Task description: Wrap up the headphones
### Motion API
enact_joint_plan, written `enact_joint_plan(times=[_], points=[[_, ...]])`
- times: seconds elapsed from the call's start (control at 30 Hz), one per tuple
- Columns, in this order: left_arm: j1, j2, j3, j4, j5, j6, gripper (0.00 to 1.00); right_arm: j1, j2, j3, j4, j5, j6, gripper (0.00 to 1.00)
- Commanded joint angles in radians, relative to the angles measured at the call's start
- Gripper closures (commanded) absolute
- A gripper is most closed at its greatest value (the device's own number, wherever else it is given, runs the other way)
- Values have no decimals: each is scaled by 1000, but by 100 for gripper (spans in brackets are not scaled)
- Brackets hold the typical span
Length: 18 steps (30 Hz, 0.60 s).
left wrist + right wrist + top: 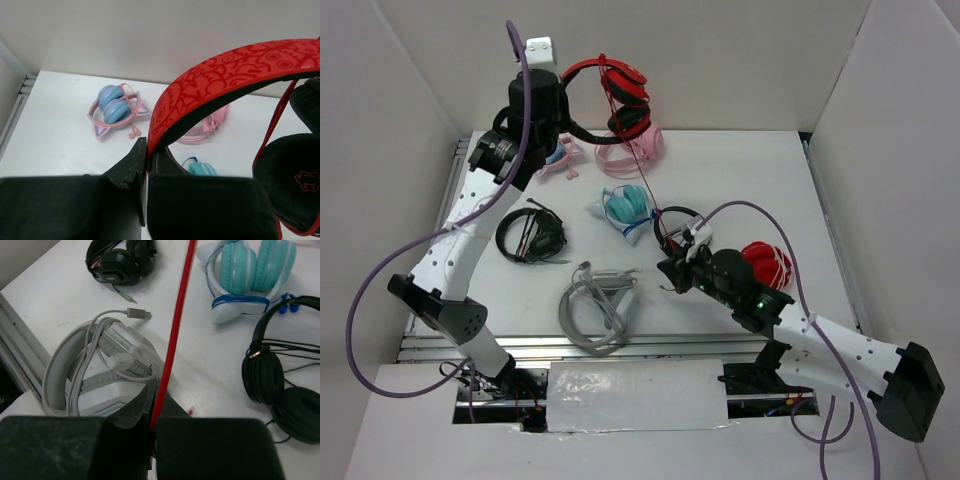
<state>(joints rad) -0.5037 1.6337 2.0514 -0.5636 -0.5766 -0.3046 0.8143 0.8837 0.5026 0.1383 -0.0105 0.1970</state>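
Observation:
The headphones [623, 92] hang in the air at the back of the table, red cups and black pads out to the right. My left gripper [556, 118] is shut on their red-and-black headband [225, 75], which rises between the fingers [131, 162] in the left wrist view; a black ear pad [286, 172] hangs at the right. The thin red cable [642, 175] runs taut from the cups down to my right gripper [670, 264]. In the right wrist view my right gripper [156, 392] is shut on the cable [177, 315] low over the table.
On the table lie grey-white headphones [597, 310], a small black pair [532, 235], a teal-white pair [625, 208], a pink pair [632, 152], a pink-blue cat-ear pair [115, 107], black headphones [280, 385] and a compact red pair [765, 265]. White walls enclose three sides.

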Motion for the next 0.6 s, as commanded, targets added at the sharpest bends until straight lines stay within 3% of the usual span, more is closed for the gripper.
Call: enact_joint_plan(times=[0.0,0.2,0.4,0.57], points=[[76,-3,23,84,78,-131,100,77,-45,10,-130,197,24,100],[178,15,-46,73,166,-254,100,201,29,105,-197,276,-5,100],[195,40,-94,19,63,-303,100,302,70,183,-175,325,-70,100],[189,6,-249,65,11,-315,100,335,127,264,-158,351,-125,100]])
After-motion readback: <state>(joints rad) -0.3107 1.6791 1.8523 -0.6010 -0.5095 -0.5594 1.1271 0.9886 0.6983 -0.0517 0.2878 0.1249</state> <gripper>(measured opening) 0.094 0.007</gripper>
